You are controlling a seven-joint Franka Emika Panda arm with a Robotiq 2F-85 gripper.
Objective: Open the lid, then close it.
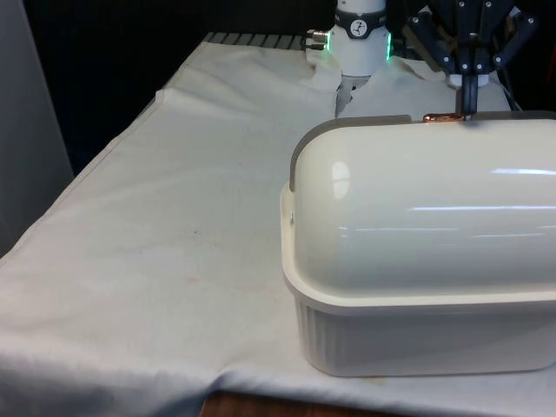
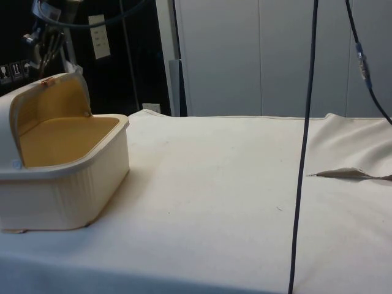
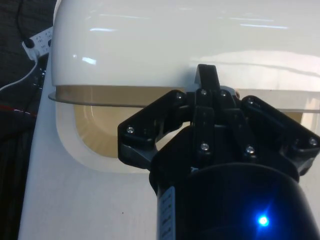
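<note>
arm: white, its base [image 1: 360, 35] stands at the top centre of the front view.
gripper [image 1: 466, 106]: black, top right of the front view, pointing down; top left corner of the side view [image 2: 44, 61].
fingers [image 3: 207, 82]: pressed close together in the wrist view, tip pointing away from the camera.
wrist: black linkage spread to both sides above the fingers in the front view.

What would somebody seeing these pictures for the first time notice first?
First, the big cream bread box at the near edge of the table, on the front view's right. Its rounded lid is rolled back and open, so the side view shows the tan inside. Next, the black gripper just behind the top of the lid, at its copper handle.
</note>
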